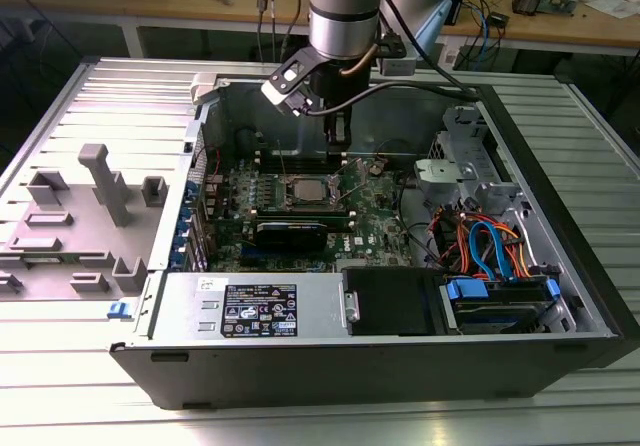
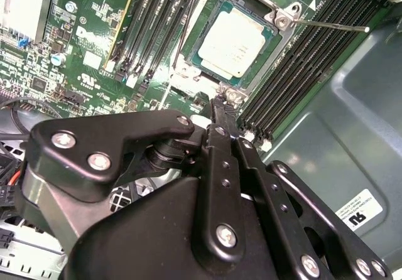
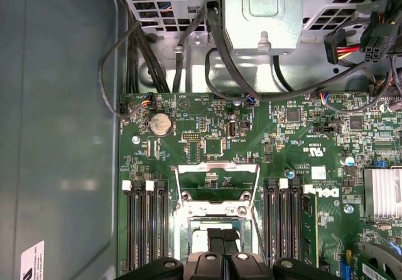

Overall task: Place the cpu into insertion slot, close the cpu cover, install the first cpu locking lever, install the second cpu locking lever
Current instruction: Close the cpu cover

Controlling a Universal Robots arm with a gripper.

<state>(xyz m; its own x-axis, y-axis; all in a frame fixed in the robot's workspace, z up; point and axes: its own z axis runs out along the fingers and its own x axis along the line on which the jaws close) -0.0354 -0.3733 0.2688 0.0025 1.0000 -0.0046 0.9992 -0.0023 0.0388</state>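
Black gripper (image 2: 218, 106), fingers pinched together with nothing visible between them, hangs just beside the slot (image 2: 186, 66) rim. The silver cpu (image 2: 231, 40) lies flat in the slot. The thin framed cover (image 3: 217, 166) stands open and a wire lever (image 2: 326, 24) juts free. In the exterior view a drive cage (image 1: 445, 173) crowds the slot's 3 o'clock, and the case wall (image 1: 250, 116) is at 12.

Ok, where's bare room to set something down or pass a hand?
Free: the ribbed table in front of the computer case, and the black panel between power supply and drive bay. Crowded: around the cpu by the gripper, and the cables behind the drive bay.
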